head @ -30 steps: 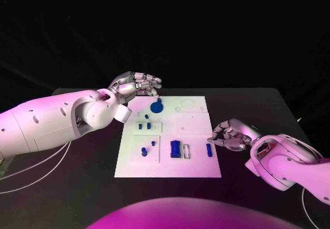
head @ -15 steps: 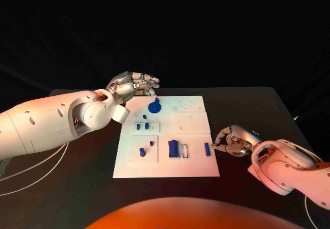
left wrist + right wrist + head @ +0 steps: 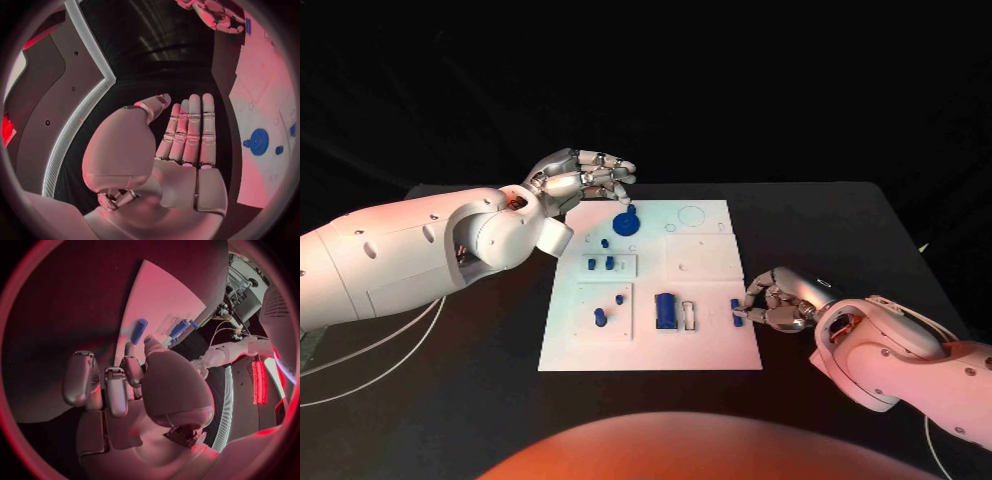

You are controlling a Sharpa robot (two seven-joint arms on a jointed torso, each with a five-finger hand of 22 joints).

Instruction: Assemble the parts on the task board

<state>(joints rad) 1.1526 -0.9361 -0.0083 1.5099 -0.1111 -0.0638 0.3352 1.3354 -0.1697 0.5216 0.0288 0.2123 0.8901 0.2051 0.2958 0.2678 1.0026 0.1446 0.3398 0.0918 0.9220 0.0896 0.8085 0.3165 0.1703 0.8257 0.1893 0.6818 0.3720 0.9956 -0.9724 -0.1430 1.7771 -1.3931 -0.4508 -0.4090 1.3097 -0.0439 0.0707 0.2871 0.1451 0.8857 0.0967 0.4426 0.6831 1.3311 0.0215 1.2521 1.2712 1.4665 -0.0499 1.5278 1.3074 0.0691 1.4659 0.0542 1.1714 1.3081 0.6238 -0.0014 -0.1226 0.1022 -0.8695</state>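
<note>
Blue parts [image 3: 666,312] are carried on the task board [image 3: 711,345]. The left robot hand [image 3: 583,178] is spread, empty, beyond it; the right robot hand [image 3: 773,302] is curled at its edge, its grasp unclear.

Matt white task board [image 3: 711,345], glossy hands.
</note>
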